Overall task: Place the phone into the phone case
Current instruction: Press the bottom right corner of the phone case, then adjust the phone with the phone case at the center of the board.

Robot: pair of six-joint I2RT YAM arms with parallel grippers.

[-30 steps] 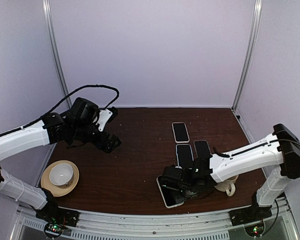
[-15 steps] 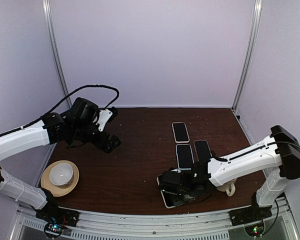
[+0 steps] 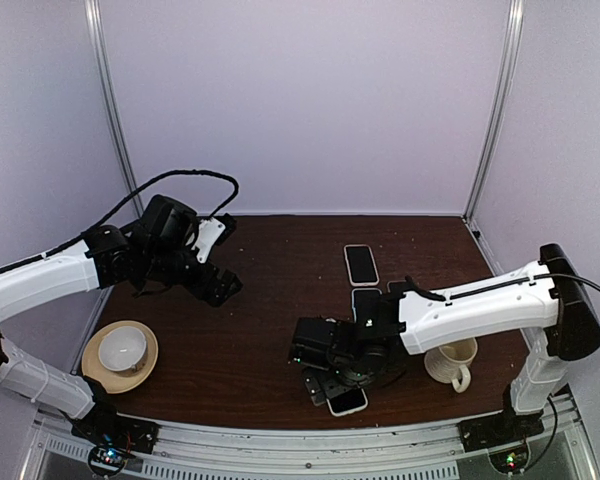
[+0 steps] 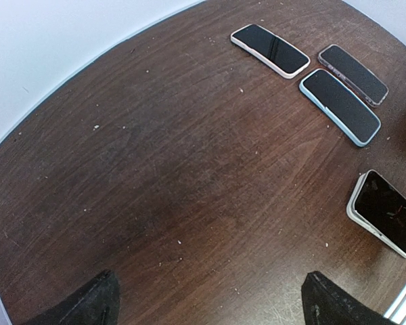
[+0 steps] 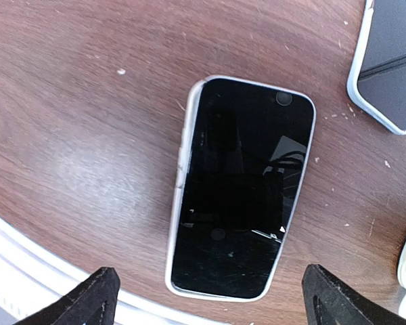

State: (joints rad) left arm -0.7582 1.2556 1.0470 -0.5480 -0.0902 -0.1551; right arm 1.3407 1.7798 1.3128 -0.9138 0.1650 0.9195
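A phone (image 5: 240, 189) with a black screen lies face up inside a white phone case (image 5: 178, 203) near the table's front edge. The case's left rim looks slightly lifted from the phone's side. My right gripper (image 5: 213, 306) hovers above it, open, with nothing between its fingers (image 5: 95, 298). In the top view the right gripper (image 3: 325, 383) sits just left of the phone (image 3: 348, 401), part of which it hides. My left gripper (image 3: 220, 287) stays far off at the left, open and empty, over bare wood (image 4: 189, 203).
Three other cased phones (image 3: 361, 264) (image 3: 365, 303) (image 4: 352, 65) lie in the middle of the table. A cream mug (image 3: 450, 362) stands between the right gripper and the right arm's base. A bowl on a saucer (image 3: 122, 350) sits at front left. The metal front rail (image 5: 27, 271) runs below the phone.
My right gripper has gone from shut to open and swung left, off the phone. The phone lies free in its case. The left arm has not moved.
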